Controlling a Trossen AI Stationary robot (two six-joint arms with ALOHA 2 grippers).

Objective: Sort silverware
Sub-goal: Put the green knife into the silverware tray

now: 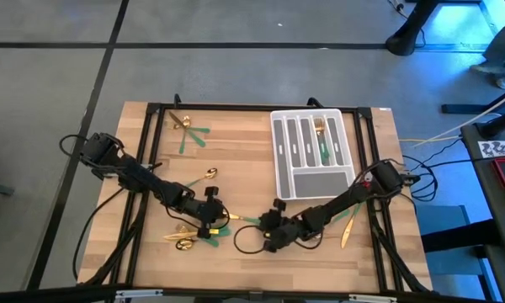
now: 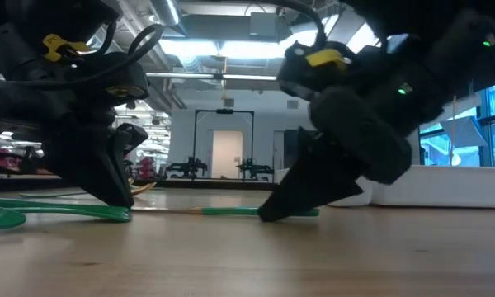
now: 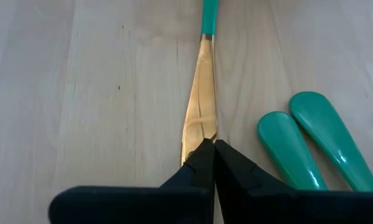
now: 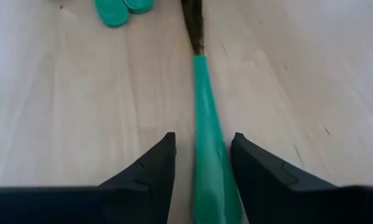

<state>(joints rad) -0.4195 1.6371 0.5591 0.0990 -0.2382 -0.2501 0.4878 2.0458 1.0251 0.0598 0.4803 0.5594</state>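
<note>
Gold-bladed knife (image 3: 200,106) with slim green handle, left end effector (image 3: 209,149) pinching blade tip, right end effector (image 4: 203,155) spread around handle

A robotics lab or open workshop hall: a wooden counter (image 1: 236,177) in a black metal frame stands on grey concrete floor (image 1: 50,76). Beyond it, ceiling strip lights (image 2: 206,48), exposed ducts, a far doorway (image 2: 225,154), and large windows at 3 o'clock.
</note>
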